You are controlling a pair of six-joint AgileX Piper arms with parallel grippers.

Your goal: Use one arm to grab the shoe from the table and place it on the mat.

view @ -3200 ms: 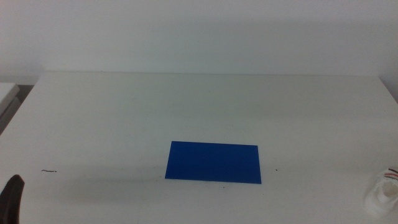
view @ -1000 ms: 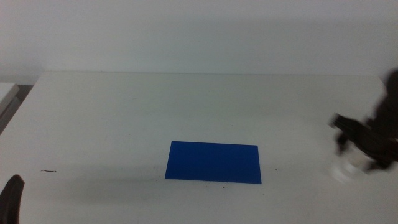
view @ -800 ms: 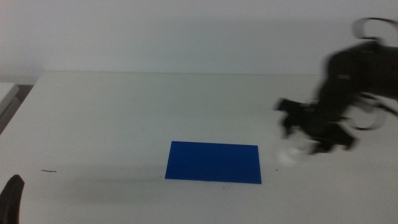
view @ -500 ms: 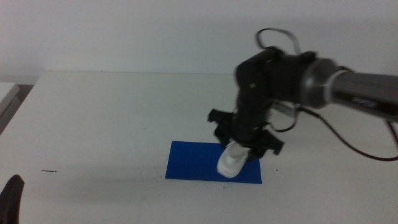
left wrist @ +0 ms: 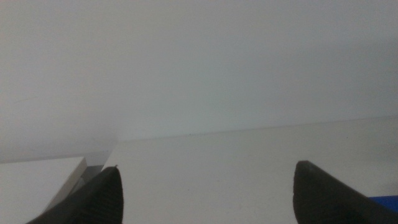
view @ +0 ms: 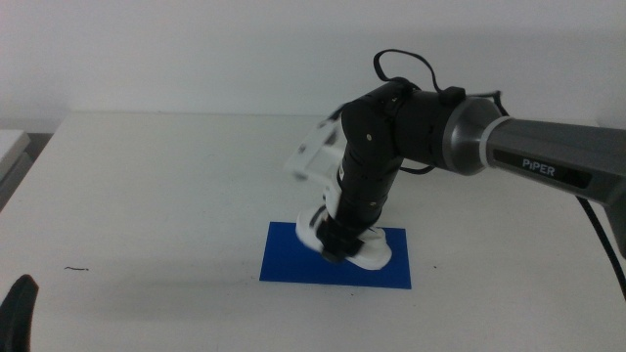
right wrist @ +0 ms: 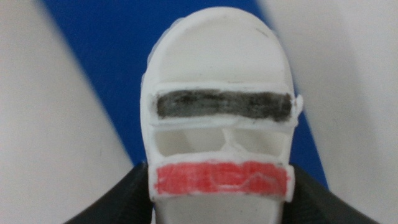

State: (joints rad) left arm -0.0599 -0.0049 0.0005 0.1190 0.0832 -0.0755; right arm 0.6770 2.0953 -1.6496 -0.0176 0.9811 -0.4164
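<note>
Shoe [right wrist: 219, 118]: white, dark and red straps; clamped around its middle between right gripper [view: 337, 244] fingers [right wrist: 121, 199], closed on its sides; low centre of frame.
Mat [view: 293, 256]: blue, directly beneath shoe.
Arm [view: 469, 142]: reaches in from right of frame.
Left gripper [left wrist: 205, 190]: fingers spread, holding nothing; bottom-left corner.
Surface [view: 147, 186]: white.
</note>
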